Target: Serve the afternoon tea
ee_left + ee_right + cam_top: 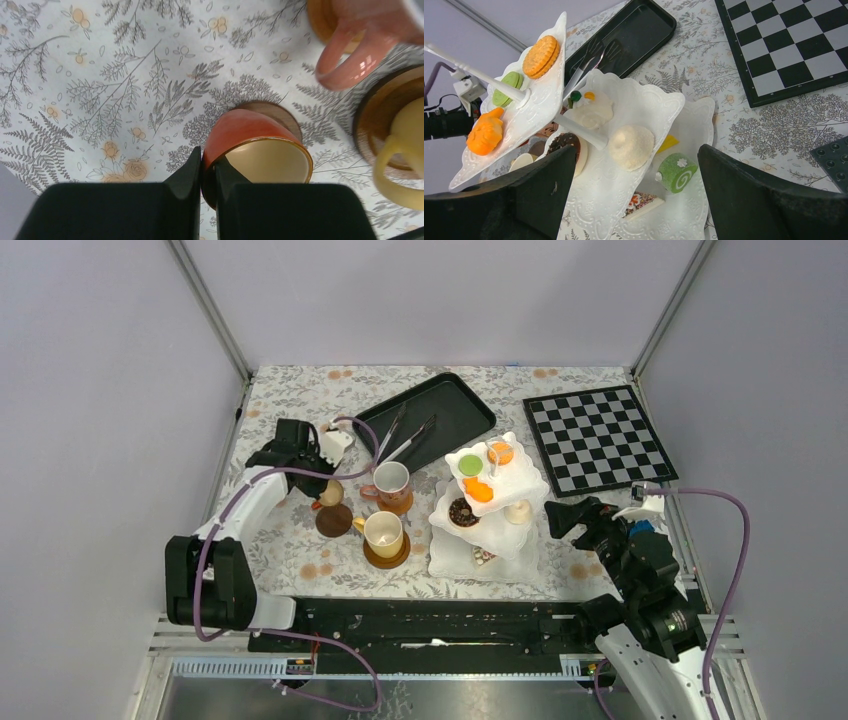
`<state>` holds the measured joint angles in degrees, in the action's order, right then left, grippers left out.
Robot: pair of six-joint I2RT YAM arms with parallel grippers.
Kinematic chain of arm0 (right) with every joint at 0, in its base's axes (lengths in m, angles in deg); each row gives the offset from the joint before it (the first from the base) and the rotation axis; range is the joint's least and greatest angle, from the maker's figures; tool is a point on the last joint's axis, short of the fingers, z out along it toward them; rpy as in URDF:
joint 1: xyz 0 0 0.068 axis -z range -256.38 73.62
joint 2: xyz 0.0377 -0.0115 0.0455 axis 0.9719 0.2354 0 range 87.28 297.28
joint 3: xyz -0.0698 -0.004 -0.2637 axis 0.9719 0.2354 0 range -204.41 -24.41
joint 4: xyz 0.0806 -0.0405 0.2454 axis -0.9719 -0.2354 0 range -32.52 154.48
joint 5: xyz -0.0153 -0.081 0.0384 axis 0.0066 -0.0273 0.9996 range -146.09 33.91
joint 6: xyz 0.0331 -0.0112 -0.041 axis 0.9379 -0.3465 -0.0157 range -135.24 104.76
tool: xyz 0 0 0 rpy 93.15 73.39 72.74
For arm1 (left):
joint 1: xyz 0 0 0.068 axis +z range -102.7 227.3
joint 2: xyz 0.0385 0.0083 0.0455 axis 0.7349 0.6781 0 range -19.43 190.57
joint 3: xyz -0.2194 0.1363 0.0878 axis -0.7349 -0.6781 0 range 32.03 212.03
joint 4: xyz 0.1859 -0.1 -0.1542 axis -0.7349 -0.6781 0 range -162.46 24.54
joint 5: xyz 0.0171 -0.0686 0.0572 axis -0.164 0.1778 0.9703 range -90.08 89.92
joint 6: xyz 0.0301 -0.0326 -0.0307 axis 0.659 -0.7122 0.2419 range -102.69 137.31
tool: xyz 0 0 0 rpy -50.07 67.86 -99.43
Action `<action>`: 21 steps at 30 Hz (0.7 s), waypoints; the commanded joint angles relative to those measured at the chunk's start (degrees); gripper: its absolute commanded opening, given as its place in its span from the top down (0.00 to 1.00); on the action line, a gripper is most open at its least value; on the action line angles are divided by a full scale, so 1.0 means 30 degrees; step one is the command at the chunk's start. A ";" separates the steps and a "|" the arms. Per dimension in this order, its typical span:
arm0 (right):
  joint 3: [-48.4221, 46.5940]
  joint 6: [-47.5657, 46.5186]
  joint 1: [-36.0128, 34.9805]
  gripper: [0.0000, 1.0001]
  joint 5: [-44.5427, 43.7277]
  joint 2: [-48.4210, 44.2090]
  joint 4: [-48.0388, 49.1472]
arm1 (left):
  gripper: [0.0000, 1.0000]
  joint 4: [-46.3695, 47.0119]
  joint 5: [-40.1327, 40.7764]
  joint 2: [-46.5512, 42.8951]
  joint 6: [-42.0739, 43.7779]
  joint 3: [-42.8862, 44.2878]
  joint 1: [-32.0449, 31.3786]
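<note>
My left gripper (322, 486) is shut on the rim of an orange-red cup (252, 150), one finger inside and one outside (209, 159). The cup is tilted over a bare brown saucer (333, 521), which also shows in the left wrist view (280, 112). A pinkish cup (391, 480) and a yellow cup (383, 533) each stand on saucers to the right. The white three-tier stand (520, 478) holds macarons and cakes, including an orange macaron (540, 56) and a green roll (676, 171). My right gripper (572, 516) is open and empty, just right of the stand (636, 200).
A black tray (455, 400) with silver tongs (405, 440) lies at the back centre. A chessboard (598, 435) lies at the back right. The pink cup's handle (350, 52) and the yellow cup (400, 160) are close to the right of the held cup.
</note>
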<state>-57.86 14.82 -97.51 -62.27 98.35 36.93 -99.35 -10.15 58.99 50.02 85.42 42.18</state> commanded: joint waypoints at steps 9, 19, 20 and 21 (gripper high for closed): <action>-0.0143 -0.0106 -0.0404 0.02 0.0418 -0.0306 0.0772 | 1.00 -0.2189 -0.1424 0.1439 -0.2144 0.1891 0.0454; -0.0135 -0.0118 -0.0625 0.02 0.0352 -0.0240 0.0760 | 1.00 -0.1417 -0.1787 0.1839 -0.2902 0.0672 0.0859; -0.0155 -0.0119 -0.0677 0.02 0.0332 -0.0234 0.0770 | 1.00 -0.1371 -0.1821 0.1969 -0.2923 0.0597 0.0859; -0.0158 -0.0134 -0.0691 0.02 0.0330 -0.0226 0.0775 | 1.00 -0.1325 -0.1822 0.2103 -0.2980 0.0482 0.0859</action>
<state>-57.86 14.82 -98.75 -61.98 97.65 36.95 -105.34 -13.62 64.47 42.26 87.87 44.39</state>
